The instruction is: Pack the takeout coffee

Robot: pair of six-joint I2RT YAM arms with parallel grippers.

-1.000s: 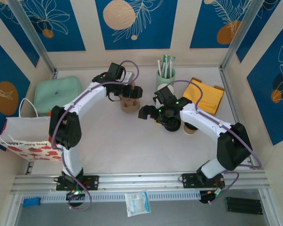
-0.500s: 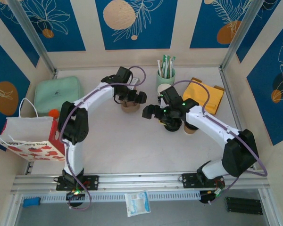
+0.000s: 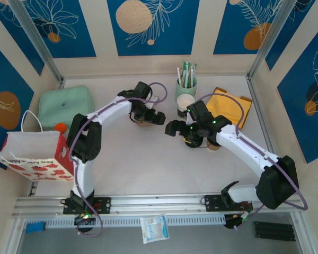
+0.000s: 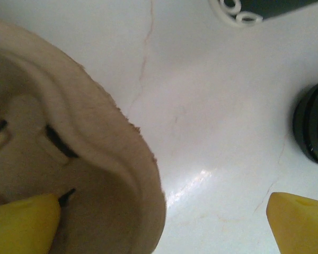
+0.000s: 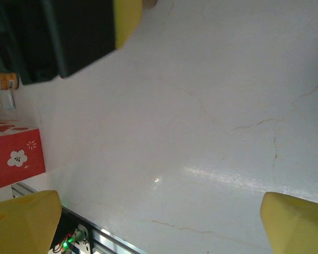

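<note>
At the left edge of the desk (image 3: 148, 159), a pale green pad (image 3: 63, 106) is lying flat. A red-and-white paper bag (image 3: 29, 153) is standing just in front of it.

The left gripper (image 3: 147, 117) is reaching over a brown moulded cup carrier (image 3: 143, 121) near the middle of the desk. In the left wrist view, its yellow fingertips (image 4: 21, 222) are standing wide apart in a released state and are grasping nothing. One fingertip is lying over the carrier's inner surface and the other is hanging above bare desk.

The takeout coffee (image 3: 185, 101) is standing upright toward the far side of the desk. It is sitting to the right of the carrier and just in front of the pale green cup of sticks (image 3: 186, 84). Neither gripper is touching it. In the left wrist view, its dark patterned band is showing at the top edge.

The right gripper (image 3: 176, 128) is hovering above the desk, nearer the robot than the takeout coffee and well apart from it. In the right wrist view, its yellow fingertips (image 5: 297, 222) are spread wide and released, with bare desk lying between them.

A black round lid (image 3: 193, 141) is lying under the right arm, just beside the right gripper. A yellow packet (image 3: 230, 108) is lying flat at the far right of the desk.
</note>
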